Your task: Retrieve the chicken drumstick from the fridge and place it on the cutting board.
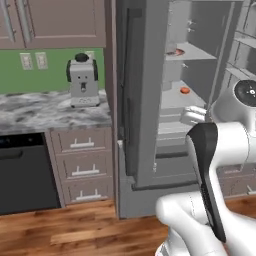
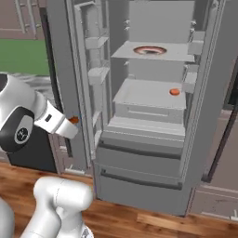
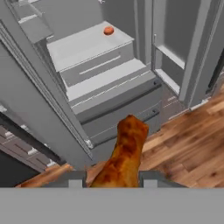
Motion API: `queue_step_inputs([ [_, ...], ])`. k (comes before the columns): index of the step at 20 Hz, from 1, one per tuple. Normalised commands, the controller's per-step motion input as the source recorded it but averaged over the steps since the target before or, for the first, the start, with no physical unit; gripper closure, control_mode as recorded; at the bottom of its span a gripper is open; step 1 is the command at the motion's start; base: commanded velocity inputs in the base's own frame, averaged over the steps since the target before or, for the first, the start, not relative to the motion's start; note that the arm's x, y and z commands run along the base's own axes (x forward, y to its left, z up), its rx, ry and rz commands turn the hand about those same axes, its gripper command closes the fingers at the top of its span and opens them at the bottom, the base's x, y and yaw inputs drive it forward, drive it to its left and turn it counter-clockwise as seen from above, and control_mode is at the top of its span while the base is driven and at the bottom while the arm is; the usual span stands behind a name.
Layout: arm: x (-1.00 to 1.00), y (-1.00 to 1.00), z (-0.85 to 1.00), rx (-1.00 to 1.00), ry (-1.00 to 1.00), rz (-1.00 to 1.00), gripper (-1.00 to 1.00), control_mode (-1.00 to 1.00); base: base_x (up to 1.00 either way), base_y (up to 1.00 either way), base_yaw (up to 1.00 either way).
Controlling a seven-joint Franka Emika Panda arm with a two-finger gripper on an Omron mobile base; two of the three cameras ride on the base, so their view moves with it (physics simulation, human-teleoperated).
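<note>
- Wooden floor (image 3: 192, 148) lies below the open fridge (image 2: 153, 116).
- Gripper (image 3: 114, 178) jaws clamp the chicken drumstick (image 3: 124, 153), outside the fridge.
- Red-orange ball (image 3: 108, 30) sits on a shelf at 12 o'clock; plate (image 2: 149, 50) above.

Noted: golden orange-brown chicken drumstick (image 3: 124, 153); grey fridge (image 2: 148, 139); red-orange ball (image 3: 108, 30); marbled grey-white table (image 1: 45, 110).
</note>
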Motion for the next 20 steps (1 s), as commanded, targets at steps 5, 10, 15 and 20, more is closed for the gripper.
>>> queue_step_inputs([
  [5, 0.0, 0.0, 0.0, 0.0, 0.0, 0.0, 1.0, 1.0, -0.67, 0.89, -0.2],
  [10, 0.0, 0.0, 0.0, 0.0, 0.0, 0.0, 1.0, 1.0, -0.64, 0.88, -0.27],
  [15, 0.0, 0.0, 0.0, 0.0, 0.0, 0.0, 1.0, 1.0, 0.03, 1.0, -0.03],
  [20, 0.0, 0.0, 0.0, 0.0, 0.0, 0.0, 1.0, 1.0, 0.06, 1.0, 0.06],
])
